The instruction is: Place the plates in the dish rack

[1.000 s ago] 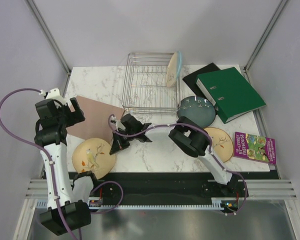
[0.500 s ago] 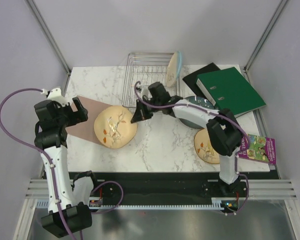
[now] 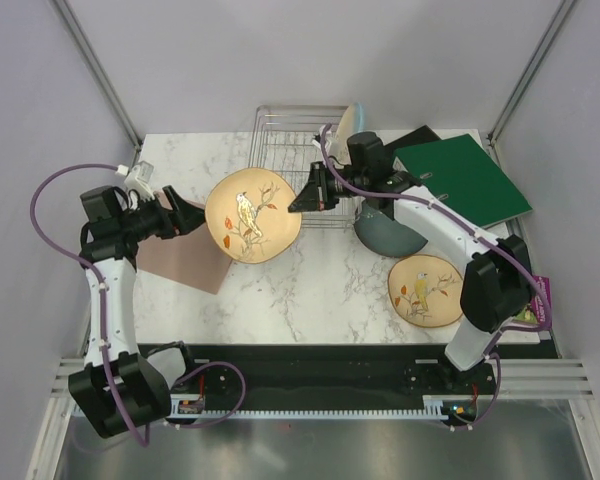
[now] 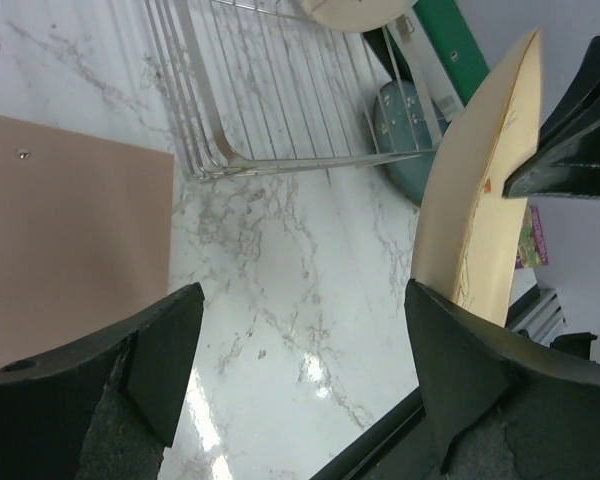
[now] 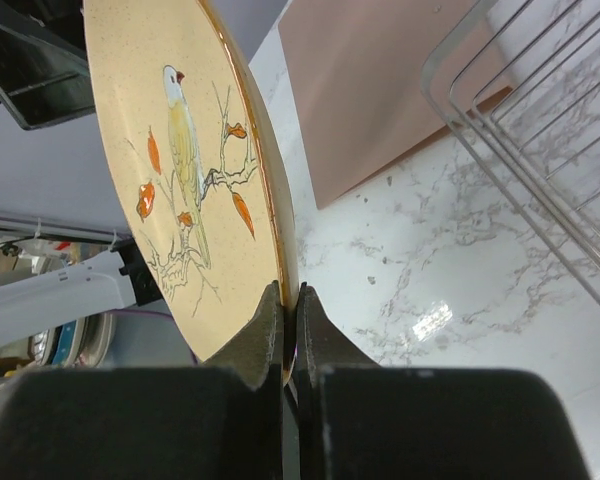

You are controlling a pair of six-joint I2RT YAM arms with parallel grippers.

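Note:
My right gripper (image 3: 302, 203) is shut on the rim of a cream-yellow bird plate (image 3: 252, 215), which it holds roughly flat above the table just left of the dish rack (image 3: 280, 135). The pinch on the plate (image 5: 190, 170) shows at the gripper (image 5: 290, 300). My left gripper (image 3: 193, 220) stands open beside the plate's left edge, nothing between its fingers (image 4: 160, 360); the plate (image 4: 480, 200) lies beyond its right finger. A cream and light-blue plate (image 3: 358, 120) stands in the rack's right side. A dark slate-blue plate (image 3: 385, 232) and a second bird plate (image 3: 425, 290) lie at right.
A brown mat (image 3: 185, 260) lies under the left arm. A green binder (image 3: 465, 180) and a black folder (image 3: 415, 140) sit right of the rack. A purple book (image 3: 540, 300) shows at the table's right edge, behind the right arm.
My right arm has carried the bird plate from the near left of the table up towards the rack, keeping it roughly flat. The left gripper has swung right to the plate's side.

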